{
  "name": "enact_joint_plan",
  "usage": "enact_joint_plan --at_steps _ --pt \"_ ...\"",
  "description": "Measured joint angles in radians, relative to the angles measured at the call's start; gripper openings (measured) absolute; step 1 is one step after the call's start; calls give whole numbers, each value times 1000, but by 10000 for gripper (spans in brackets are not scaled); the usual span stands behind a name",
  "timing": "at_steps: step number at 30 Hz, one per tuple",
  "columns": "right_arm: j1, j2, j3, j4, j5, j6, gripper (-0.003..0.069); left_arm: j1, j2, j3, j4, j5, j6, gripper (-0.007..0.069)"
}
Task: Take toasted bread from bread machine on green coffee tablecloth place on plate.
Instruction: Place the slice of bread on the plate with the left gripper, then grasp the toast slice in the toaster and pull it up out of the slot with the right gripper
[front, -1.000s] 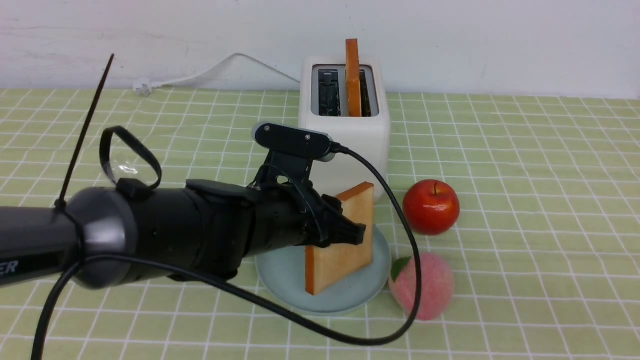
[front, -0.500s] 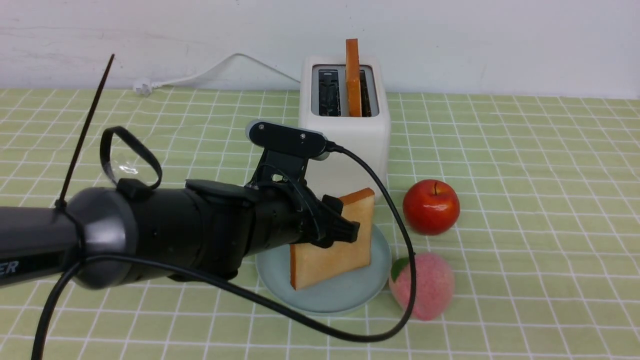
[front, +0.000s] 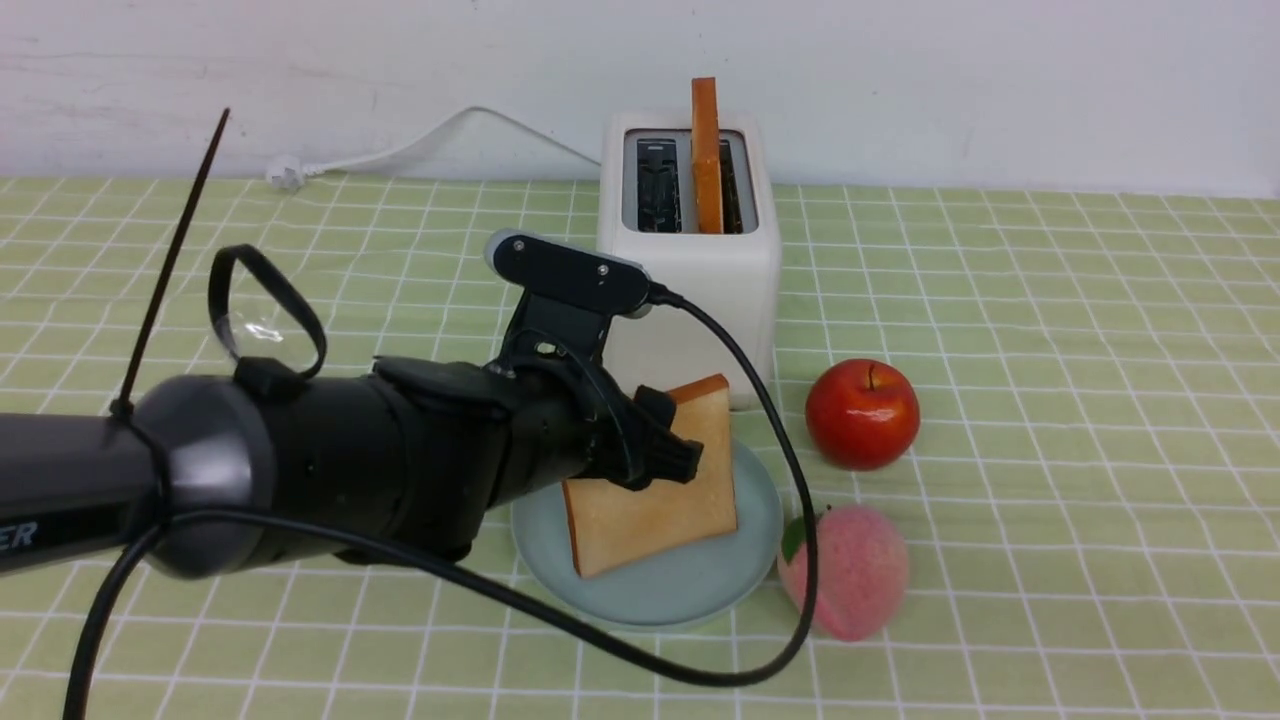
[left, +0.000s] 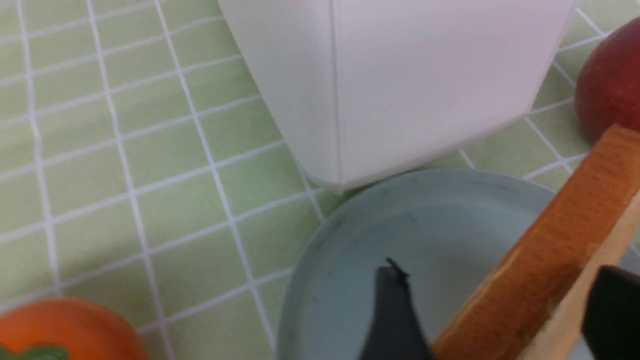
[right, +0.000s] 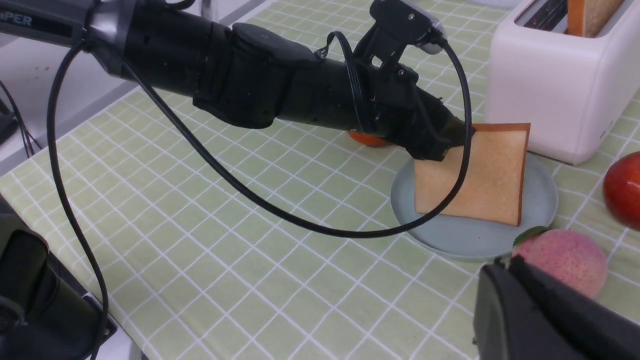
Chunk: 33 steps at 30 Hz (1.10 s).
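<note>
One slice of toasted bread (front: 650, 490) leans tilted on the pale blue-green plate (front: 660, 595), its lower edge resting on the plate. My left gripper (front: 680, 465) is open around its upper part, and the fingers (left: 395, 310) stand apart on either side of the slice (left: 550, 260). A second slice (front: 706, 150) stands upright in the right slot of the white bread machine (front: 700, 290), just behind the plate on the green coffee tablecloth (front: 1050, 350). My right gripper (right: 502, 265) is shut and empty, held up high, away from the plate (right: 475, 240).
A red apple (front: 862, 415) and a pink peach (front: 850, 570) sit right of the plate. An orange-red fruit (left: 60, 330) lies left of the plate under my left arm. The toaster's white cord (front: 430, 140) runs back left along the wall.
My left gripper has opened and drawn back a little to the left. The slice still leans at about the same tilt on the plate.
</note>
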<state>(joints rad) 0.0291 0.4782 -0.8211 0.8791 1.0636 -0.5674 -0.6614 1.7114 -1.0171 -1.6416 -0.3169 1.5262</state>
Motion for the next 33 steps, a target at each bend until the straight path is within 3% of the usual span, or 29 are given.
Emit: enact_joint_plan --at_steps 1,5,7,9,12,21,33 --pt "0 0 0 0 1 0 1 0 0 0 4 -2 0 415" --pt "0 0 0 0 8 -3 1 0 0 0 105 -54 0 207" --pt "0 0 0 0 11 -3 1 0 0 0 123 -60 0 162" --pt "0 0 0 0 16 -3 1 0 0 0 149 -62 0 52" --pt "0 0 0 0 16 -9 1 0 0 0 131 -45 0 -13" --pt "0 0 0 -1 19 -14 1 0 -84 17 -89 50 17 -13" --pt "0 200 -14 -3 14 40 0 -1 -705 340 -102 264 19 -13"
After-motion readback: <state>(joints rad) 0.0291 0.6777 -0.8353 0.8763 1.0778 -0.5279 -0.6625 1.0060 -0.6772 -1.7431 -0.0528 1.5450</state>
